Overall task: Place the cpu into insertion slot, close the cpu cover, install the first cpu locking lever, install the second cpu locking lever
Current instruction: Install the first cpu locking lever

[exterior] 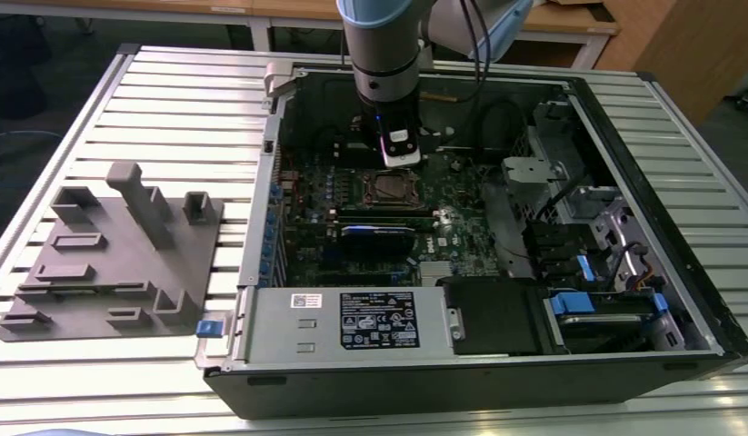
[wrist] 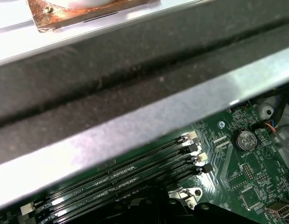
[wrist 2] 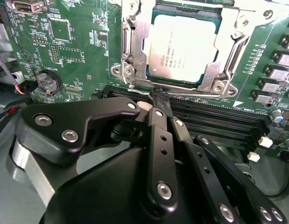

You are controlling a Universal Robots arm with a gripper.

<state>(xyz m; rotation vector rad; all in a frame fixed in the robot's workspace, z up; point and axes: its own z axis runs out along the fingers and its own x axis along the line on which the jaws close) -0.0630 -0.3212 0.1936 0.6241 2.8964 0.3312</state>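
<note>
**Ana:** Where is the cpu (wrist 2: 181, 46)?

**Ben:** It lies flat in the insertion slot (exterior: 386, 188) on the green motherboard (wrist 2: 65, 56), pale metal top facing up. The cpu cover (wrist 2: 228, 42) is down over it. The silvery frame lies around the chip's edges and the chip shows through its window.

**Ana:** And the end effector (wrist 2: 160, 98)?

**Ben:** In the second wrist view its two black fingers (wrist 2: 156, 121) are drawn together, with no gap visible at the tips. The tips sit right at the socket's edge, on the side facing the long black memory slots (wrist 2: 219, 121). They meet a thin wire locking lever (wrist 2: 195, 91) that runs along that edge. He cannot tell whether the tips pinch the wire or only touch it, nor whether the lever is latched.

**Ana:** What does the exterior view show?

**Ben:** The arm (exterior: 386, 54) reaches straight down into the open computer case (exterior: 471, 381), and its tip is just above the socket. The case lies on its side on a slatted metal table (exterior: 167, 100). A grey moulded fixture tray (exterior: 113, 254) rests on the table toward the exterior view's left, well apart from the arm.

**Ana:** Anything else near the socket?

**Ben:** A coin cell battery (wrist 2: 47, 83) sits on the board, off to one side of the socket.
</note>
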